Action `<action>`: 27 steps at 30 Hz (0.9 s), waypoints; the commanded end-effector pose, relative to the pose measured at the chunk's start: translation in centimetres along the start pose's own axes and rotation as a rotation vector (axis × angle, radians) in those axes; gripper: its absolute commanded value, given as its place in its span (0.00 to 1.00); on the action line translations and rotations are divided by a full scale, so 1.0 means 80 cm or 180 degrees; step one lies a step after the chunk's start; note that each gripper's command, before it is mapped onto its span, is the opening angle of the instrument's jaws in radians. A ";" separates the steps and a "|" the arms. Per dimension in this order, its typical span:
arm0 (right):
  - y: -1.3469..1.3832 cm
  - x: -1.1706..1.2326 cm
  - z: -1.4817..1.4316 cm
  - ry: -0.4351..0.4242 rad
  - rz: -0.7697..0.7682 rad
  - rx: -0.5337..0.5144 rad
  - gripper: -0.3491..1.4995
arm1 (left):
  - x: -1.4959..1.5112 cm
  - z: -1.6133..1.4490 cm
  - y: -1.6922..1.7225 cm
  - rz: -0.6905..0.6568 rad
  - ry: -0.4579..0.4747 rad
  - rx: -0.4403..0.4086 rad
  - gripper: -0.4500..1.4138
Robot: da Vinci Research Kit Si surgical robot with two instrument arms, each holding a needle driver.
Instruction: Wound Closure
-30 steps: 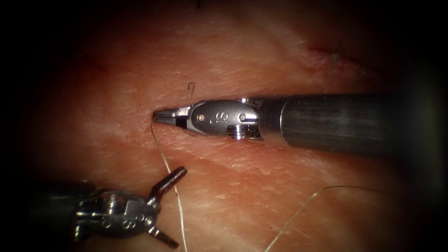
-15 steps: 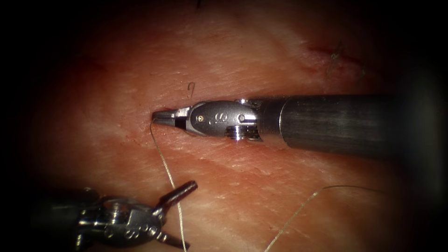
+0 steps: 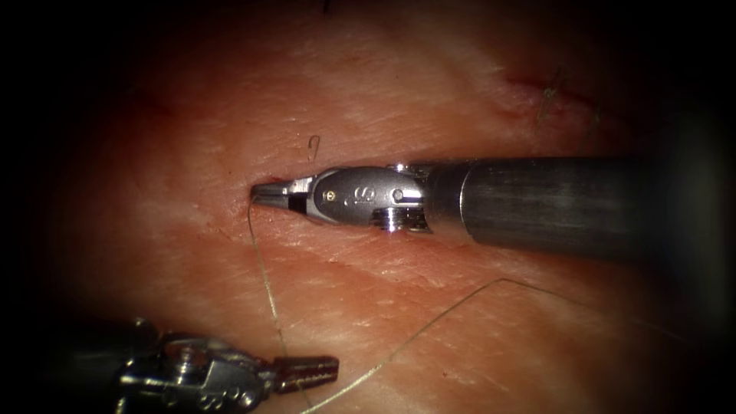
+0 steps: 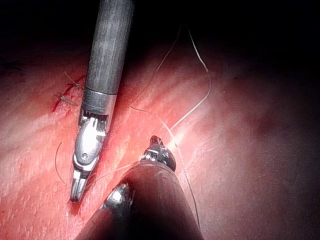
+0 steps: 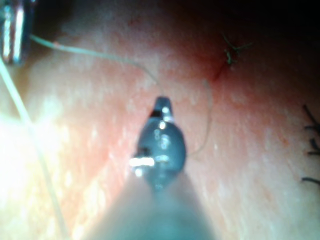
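Pink, glistening pork-belly tissue [image 3: 399, 84] is seen across the endoscope view, darkening toward the edges, w/ a short stitched cut [image 3: 548, 96] marked by red fluid at upper right and dark cut thread ends [image 5: 231, 52] standing up from it. At centre, the right arm's silver needle-driver tool [image 3: 264, 193] is laid in from the right on its long grey shaft, its jaws brought together at a point on the tissue where the pale, thin suture thread [image 3: 264, 276] begins; whether thread or tissue is pinched there cannot be told. From that tip the thread is run downward to the left arm's dark metal tool [image 3: 307, 372] at lower left, whose serrated jaws are closed on it. A second length of thread is carried from the bottom edge of the view, below those jaws, up and to the right across the tissue, well below the right shaft. Just above the right tool's wrist, a small dark hook-shaped curl [image 3: 312, 146] is seen on the tissue; whether it is needle or thread cannot be told. No part of the curved needle can be made out w/ certainty in either tool. In the left wrist view, thread is looped over the tissue beyond the left tool's tip [image 4: 157, 147], w/ the right tool [image 4: 76, 192] pressed tip-down beside it.
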 end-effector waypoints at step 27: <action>-0.0063 0.0022 -0.0039 -0.0038 -0.0040 0.0035 0.72 | -0.0040 -0.0042 -0.0008 -0.0052 -0.0032 0.0130 0.00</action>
